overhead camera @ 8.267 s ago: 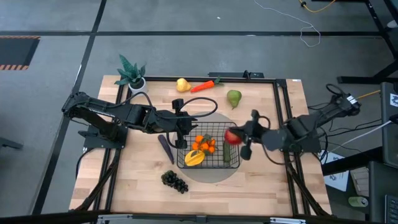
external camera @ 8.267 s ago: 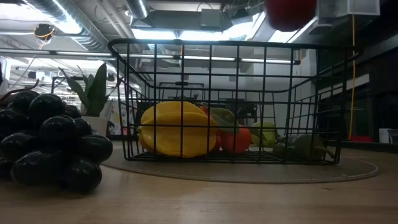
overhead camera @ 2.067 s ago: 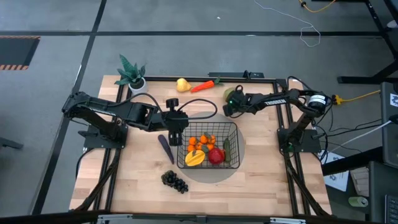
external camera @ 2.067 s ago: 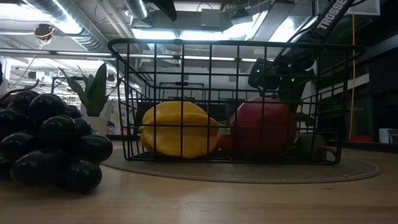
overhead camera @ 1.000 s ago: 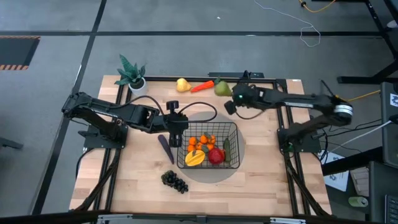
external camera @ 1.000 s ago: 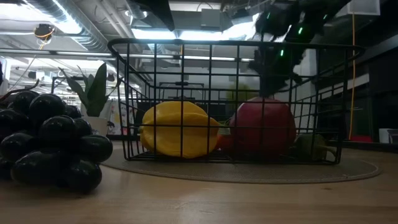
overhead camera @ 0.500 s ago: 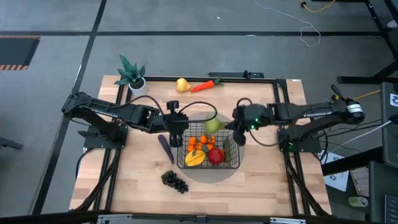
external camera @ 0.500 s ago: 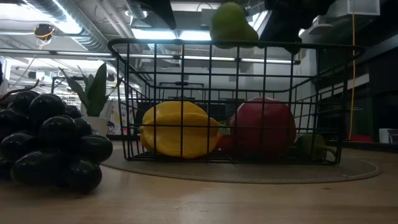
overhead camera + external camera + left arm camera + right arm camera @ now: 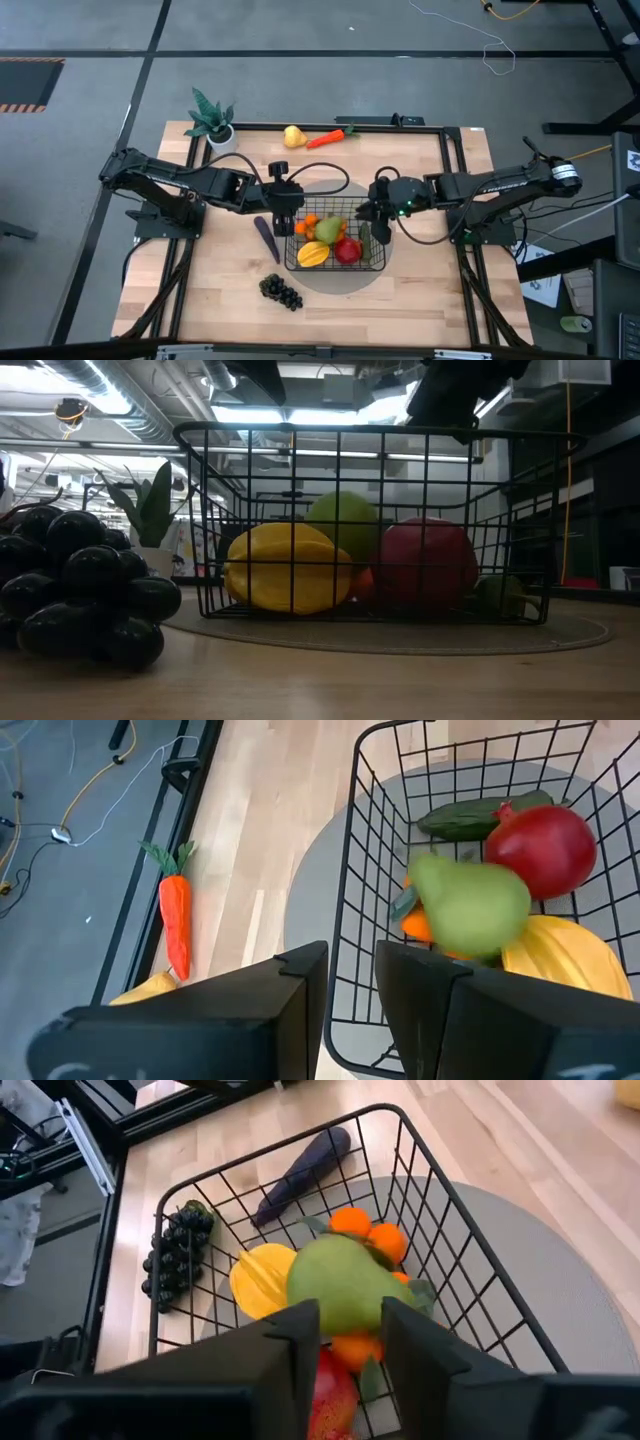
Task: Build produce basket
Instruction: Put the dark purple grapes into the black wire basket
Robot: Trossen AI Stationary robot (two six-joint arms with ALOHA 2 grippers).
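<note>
High view: basket (image 9: 374, 203) mid-counter (image 9: 420, 290), holding starfruit (image 9: 313, 254), pomegranate (image 9: 347, 249), oranges (image 9: 310, 221), cucumber (image 9: 364, 233) and green pear (image 9: 328, 229). Right pincer (image 9: 376, 216) spread over the basket's right rim, pear free below it, on top of the other fruit. Left pincer (image 9: 287, 205) at the basket's left rim, fingers slightly apart, pinching nothing. Outside: eggplant (image 9: 267, 238) left of basket, grapes (image 9: 281, 291) near front, yellow pear (image 9: 293, 135) and carrot (image 9: 329, 137) at far edge, plant (image 9: 211, 116) in far left corner.
</note>
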